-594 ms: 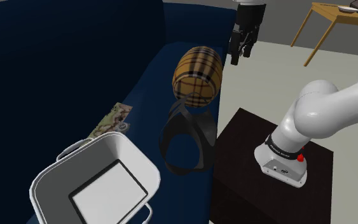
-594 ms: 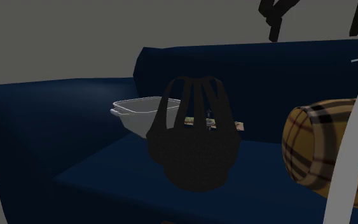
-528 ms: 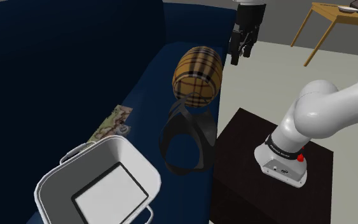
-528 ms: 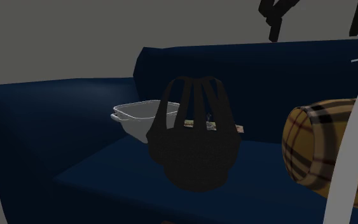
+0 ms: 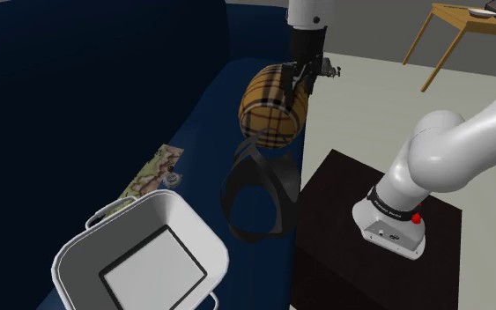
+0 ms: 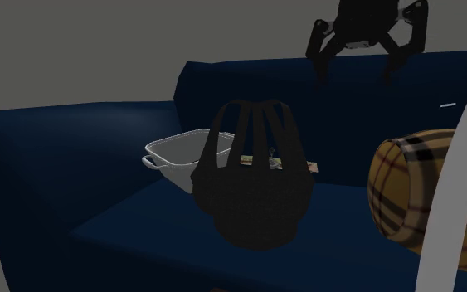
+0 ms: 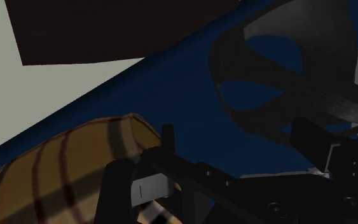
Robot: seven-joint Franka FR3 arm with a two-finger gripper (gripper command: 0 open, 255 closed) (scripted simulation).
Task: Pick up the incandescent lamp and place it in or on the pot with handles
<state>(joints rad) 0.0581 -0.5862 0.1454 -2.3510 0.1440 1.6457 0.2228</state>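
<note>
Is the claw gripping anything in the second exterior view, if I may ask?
No, the claw stands open, its two fingers wide apart with nothing between them.

The end effector [image 6: 353, 76] hangs pointing down, spread wide (arm [image 5: 453, 154] outstretched).

Navy sofa [image 5: 78, 88], white pot with handles [image 5: 188, 233] at near left on its seat, black strap basket [image 5: 256, 198] right of it beside the dark stand [image 5: 325, 255], plaid barrel [image 5: 268, 110] farther back, black hand [image 5: 297, 88] against the barrel's far top.
</note>
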